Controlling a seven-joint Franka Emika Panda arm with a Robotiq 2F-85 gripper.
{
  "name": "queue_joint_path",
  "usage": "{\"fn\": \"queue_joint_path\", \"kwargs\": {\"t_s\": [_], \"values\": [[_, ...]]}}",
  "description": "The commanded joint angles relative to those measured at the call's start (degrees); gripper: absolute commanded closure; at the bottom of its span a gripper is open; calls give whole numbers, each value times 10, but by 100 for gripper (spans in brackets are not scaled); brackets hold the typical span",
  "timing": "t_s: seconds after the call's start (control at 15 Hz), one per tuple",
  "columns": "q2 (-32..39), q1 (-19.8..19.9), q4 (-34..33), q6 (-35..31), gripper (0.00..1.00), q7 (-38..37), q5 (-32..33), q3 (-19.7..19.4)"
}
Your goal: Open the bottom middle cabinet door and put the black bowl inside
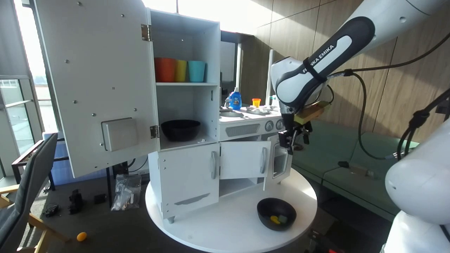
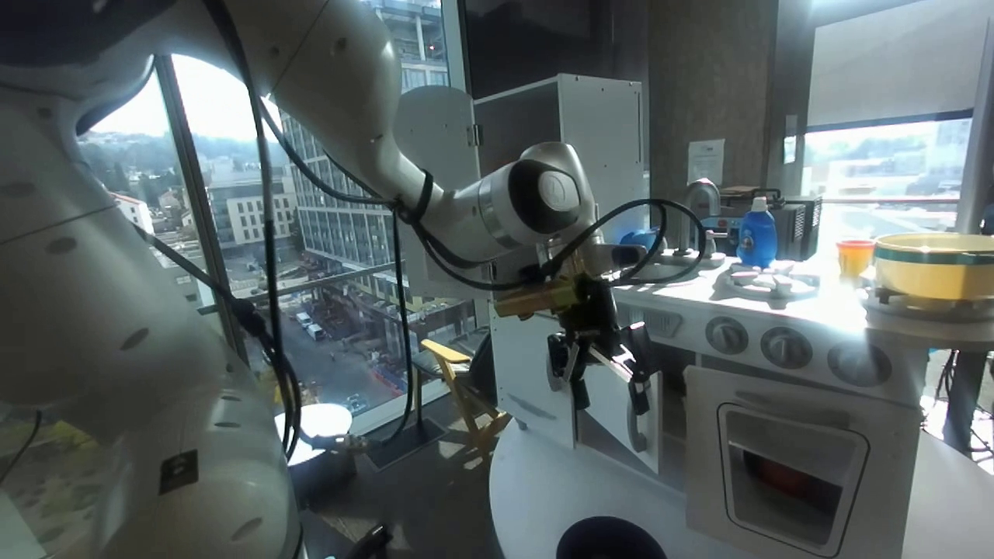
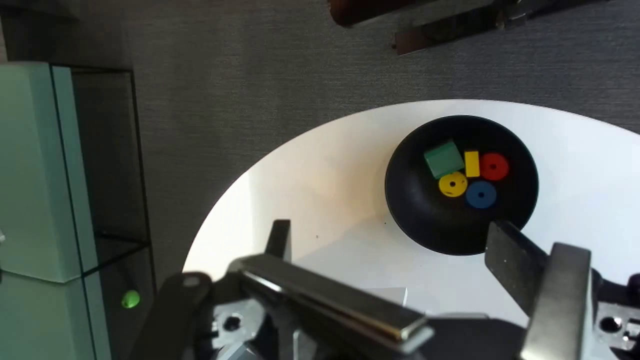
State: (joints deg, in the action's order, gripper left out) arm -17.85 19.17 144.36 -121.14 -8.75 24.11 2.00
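Note:
The bottom middle cabinet door (image 1: 241, 160) stands ajar, swung outward, with dark space showing behind its edge (image 2: 609, 415). On the round white table in front lies the black bowl (image 1: 276, 213), upright, with several coloured pieces inside (image 3: 430, 210). Its lower part is cut off at the bottom of an exterior view (image 2: 609, 536). My gripper (image 2: 610, 396) hangs in front of the kitchen unit, higher than the bowl and apart from it. In the wrist view the gripper (image 3: 390, 239) has its jaws wide apart, nothing between them; the right fingertip overlaps the bowl's near rim only in the picture.
Left of the middle door is a wider lower door (image 1: 190, 179), closed. The tall upper door (image 1: 98, 88) stands wide open, exposing cups (image 1: 179, 70) and another black bowl (image 1: 180, 130) on shelves. An oven door (image 2: 800, 458) borders the right. Green seating (image 3: 40, 200) flanks the table.

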Motion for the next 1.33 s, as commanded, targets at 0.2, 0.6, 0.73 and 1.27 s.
{"fn": "queue_joint_path", "kwargs": {"t_s": [0.2,0.6,0.73,1.27], "values": [[112,-53,-129,48,0,-110,-129,-47],[195,-59,-238,55,0,-163,-258,-90],[207,-57,-262,51,0,-177,-300,-105],[249,-65,-266,-58,0,-258,-385,-129]]}}
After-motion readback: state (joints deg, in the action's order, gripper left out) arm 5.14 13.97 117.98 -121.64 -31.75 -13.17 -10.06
